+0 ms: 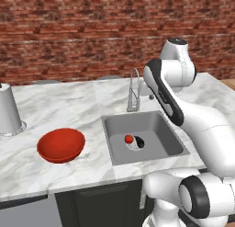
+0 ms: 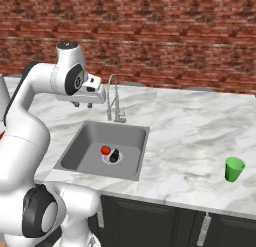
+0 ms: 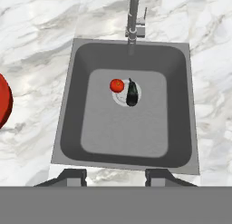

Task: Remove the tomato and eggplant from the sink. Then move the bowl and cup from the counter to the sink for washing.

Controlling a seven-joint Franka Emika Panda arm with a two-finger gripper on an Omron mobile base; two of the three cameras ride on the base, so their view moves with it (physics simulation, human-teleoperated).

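The tomato [image 3: 117,85] and the dark eggplant [image 3: 132,93] lie side by side on the drain in the grey sink [image 3: 118,132], also seen as tomato [image 1: 129,139] and eggplant [image 1: 139,141]. My gripper [image 2: 82,104] hangs high above the sink's left side, beside the faucet [image 2: 114,98], looking straight down. Its fingertips [image 3: 74,175] stand apart with nothing between them. The wide red bowl [image 1: 61,144] sits on the marble counter [image 1: 69,106] left of the sink. The green cup [image 2: 234,169] stands on the counter far right of it.
A tall grey-white canister [image 1: 8,109] stands at the counter's far left. A brick wall [image 1: 69,33] runs behind the counter. The arm's upper link [image 1: 165,95] crosses above the sink's right side.
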